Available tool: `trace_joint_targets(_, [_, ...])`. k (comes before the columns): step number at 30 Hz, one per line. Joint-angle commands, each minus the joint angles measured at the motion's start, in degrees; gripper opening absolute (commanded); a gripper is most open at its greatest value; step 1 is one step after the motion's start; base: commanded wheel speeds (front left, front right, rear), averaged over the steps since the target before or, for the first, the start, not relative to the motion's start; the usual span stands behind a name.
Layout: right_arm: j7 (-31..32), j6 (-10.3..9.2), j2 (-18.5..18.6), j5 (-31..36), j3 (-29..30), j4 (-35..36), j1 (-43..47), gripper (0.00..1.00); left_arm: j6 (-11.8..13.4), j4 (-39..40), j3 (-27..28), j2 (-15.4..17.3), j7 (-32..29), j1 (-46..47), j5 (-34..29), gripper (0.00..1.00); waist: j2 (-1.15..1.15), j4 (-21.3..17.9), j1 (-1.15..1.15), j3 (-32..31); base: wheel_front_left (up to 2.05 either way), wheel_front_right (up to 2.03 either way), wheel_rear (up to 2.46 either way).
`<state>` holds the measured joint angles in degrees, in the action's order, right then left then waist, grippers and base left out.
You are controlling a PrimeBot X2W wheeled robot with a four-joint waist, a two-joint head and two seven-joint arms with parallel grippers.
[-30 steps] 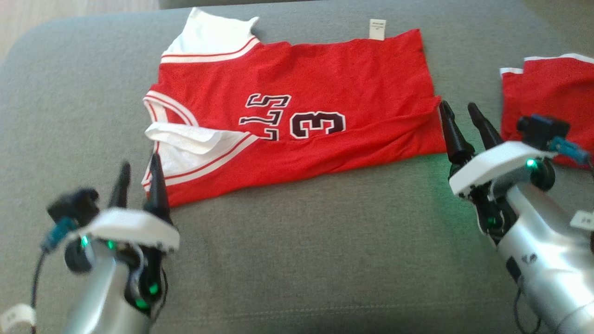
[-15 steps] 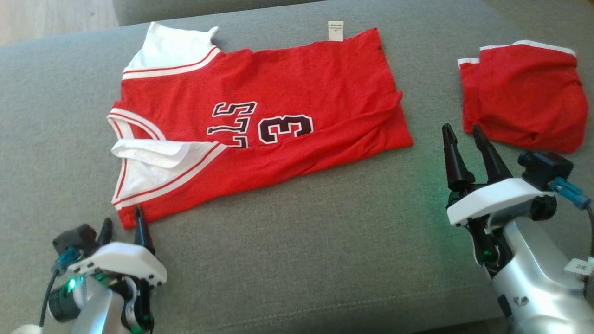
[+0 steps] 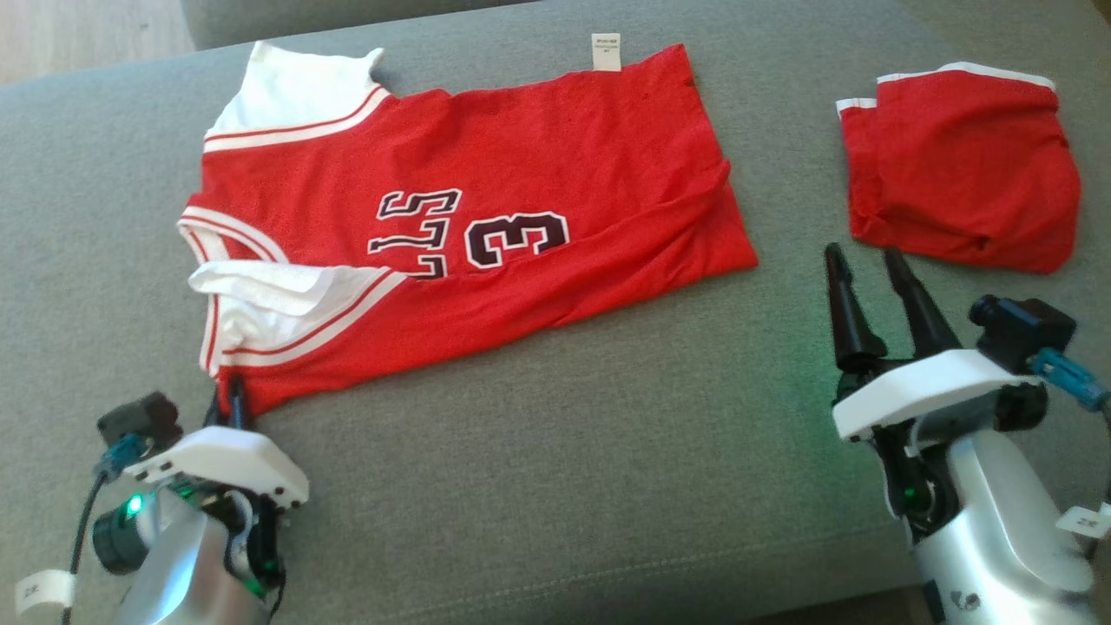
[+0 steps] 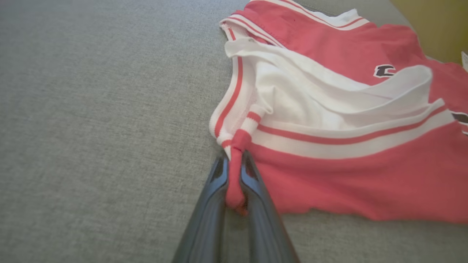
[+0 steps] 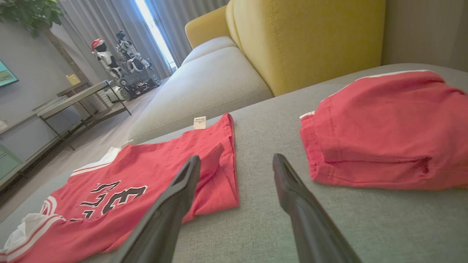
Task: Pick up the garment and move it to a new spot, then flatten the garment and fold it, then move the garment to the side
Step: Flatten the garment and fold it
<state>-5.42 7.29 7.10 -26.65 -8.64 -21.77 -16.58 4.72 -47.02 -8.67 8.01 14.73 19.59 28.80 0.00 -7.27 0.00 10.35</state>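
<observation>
Corner of the red-and-white mesh basketball jersey point(image 3: 538, 156), spread on the grey sofa cushion point(image 3: 555, 486), is clamped tight in my left hand point(image 4: 234, 160), while my right hand point(image 3: 861, 256) hangs open near its hem.

The shirt point(image 3: 521, 174) lies on the sofa cushion point(image 3: 564, 486), spreading ahead and to the right of the left gripper point(image 3: 233, 391), whose fingers pinch its nearest corner between them. The right gripper point(image 3: 862, 253) is well off to the right over the cushion, fingers spread and touching no cloth. The shirt's hem lies ahead to its left, and the shorts point(image 3: 955, 165) lie near its fingertips, ahead to its right. A label point(image 3: 606, 50) pokes out at the shirt's far edge. Beyond the cushion stands a second sofa point(image 5: 219, 80).
</observation>
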Motion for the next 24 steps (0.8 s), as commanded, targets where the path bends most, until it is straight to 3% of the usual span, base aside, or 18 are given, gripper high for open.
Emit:
trace_joint_targets(1, [0.8,0.2,-0.9,1.0,0.0,2.4,0.2,1.0,-0.2,0.0,1.2,0.3,0.0,1.3,-0.4,0.0,0.0,0.5,0.0,0.1,0.0,0.0,0.0])
trace_joint_targets(8, [6.0,0.2,-3.6,-1.8,2.5,0.5,0.1,1.0,-1.1,7.5,2.4,-0.2,0.2,1.8,-2.9,0.0,0.0,3.4,0.0,0.5,0.0,0.0,0.0])
trace_joint_targets(14, [8.5,0.2,-4.2,-9.4,6.9,-8.9,-4.9,1.0,-2.4,15.0,2.3,-1.9,0.3,-0.2,-6.4,0.0,0.0,6.1,0.0,1.4,0.0,0.0,0.0])
trace_joint_targets(24, [7.1,0.2,-4.2,-17.3,5.6,-21.6,-13.6,1.0,-3.7,18.1,0.7,-3.7,0.3,-0.3,-8.5,0.0,0.0,9.3,0.0,3.7,0.0,0.0,0.0])
